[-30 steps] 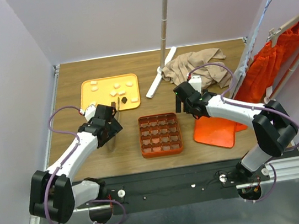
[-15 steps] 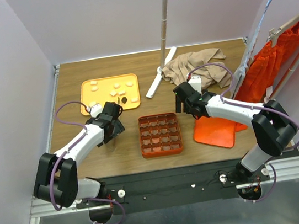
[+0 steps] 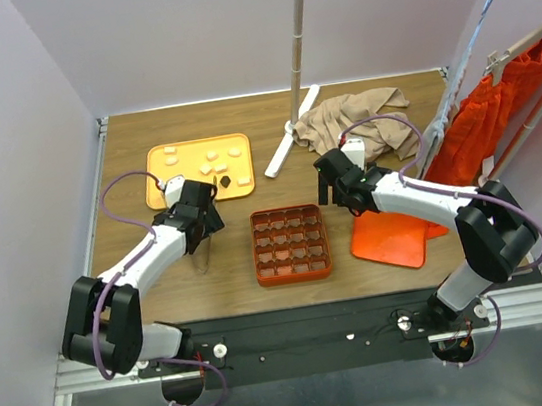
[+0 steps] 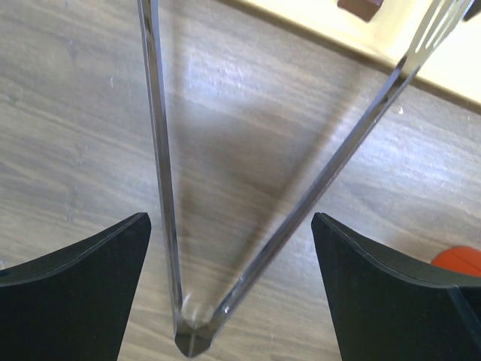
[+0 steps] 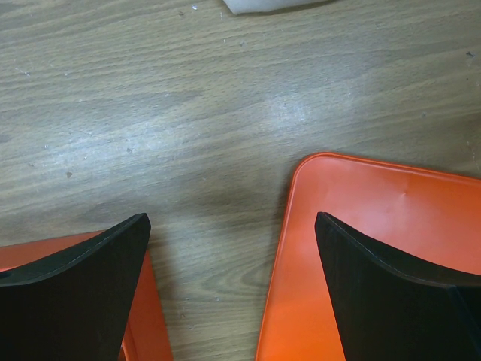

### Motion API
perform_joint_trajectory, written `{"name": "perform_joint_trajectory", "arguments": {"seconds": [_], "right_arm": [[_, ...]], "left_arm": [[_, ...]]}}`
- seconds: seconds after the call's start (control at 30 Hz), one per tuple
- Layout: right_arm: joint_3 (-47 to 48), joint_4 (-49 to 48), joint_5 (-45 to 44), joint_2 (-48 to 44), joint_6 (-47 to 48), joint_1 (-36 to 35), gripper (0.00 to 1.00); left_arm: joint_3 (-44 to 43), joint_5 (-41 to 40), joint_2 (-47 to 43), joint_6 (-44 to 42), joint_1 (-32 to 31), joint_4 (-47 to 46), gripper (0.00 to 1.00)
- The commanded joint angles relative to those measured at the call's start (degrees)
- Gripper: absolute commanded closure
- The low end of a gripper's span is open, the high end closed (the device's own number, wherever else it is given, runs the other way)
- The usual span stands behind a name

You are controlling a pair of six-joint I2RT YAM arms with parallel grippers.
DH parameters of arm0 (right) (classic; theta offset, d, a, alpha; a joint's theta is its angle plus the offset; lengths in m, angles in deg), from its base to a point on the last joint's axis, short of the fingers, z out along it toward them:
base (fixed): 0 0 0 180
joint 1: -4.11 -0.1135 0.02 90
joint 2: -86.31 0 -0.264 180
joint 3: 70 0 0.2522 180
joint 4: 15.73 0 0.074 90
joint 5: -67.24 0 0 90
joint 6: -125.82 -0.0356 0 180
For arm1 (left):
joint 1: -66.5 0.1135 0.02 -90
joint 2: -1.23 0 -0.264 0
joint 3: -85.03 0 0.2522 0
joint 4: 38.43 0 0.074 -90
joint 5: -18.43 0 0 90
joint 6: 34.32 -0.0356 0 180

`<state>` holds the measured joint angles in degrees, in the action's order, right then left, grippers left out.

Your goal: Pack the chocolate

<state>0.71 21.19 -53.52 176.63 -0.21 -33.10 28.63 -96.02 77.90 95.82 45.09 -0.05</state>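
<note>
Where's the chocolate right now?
In the top view, the chocolate lies on the yellow-orange tray at the table's far left, beyond the orange gridded box.

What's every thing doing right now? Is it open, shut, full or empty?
Left gripper: open, tongs between its fingers, not pinched.
Right gripper: open, empty.
Tongs: spread open.
Chocolate: loose on the pale tray, none packed.
Gridded box: uncovered, cells empty.
Cloth: crumpled in a heap.
</note>
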Motion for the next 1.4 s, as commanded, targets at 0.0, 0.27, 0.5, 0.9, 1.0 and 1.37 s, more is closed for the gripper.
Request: {"name": "perform_joint_trajectory", "arguments": {"seconds": [0.0,0.27,0.5,0.9,1.0,1.37], "right_arm": [[0.71,-0.22,-0.53,0.73,-0.53,-0.23,0.0],[0.53,-0.22,-0.79,0.64,-0.36,-0.23,0.0],[0.97,-0.22,-0.61,0.64,-0.36,-0.23,0.0],[1.06,-0.22,-0.7,0.73,0.08,-0.32,0.0],[0.97,-0.22,-0.7,0.99,0.08,-0.23,0.0],[1.06,-0.22,-0.44,1.52,0.08,-0.23,0.0]], "left_arm": [[0.88,1.07,2.0,-3.93,1.28,-4.41,0.02],[1.41,2.56,3.32,-4.54,2.51,-5.46,0.02],[0.97,3.53,2.97,-5.86,2.51,-6.07,0.02],[-1.4,2.21,9.2,-7.27,2.51,-7.92,0.02],[-1.67,1.07,10.0,-7.36,2.51,-8.36,0.02],[-0.96,1.15,8.86,-7.09,2.51,-9.06,0.14]]}}
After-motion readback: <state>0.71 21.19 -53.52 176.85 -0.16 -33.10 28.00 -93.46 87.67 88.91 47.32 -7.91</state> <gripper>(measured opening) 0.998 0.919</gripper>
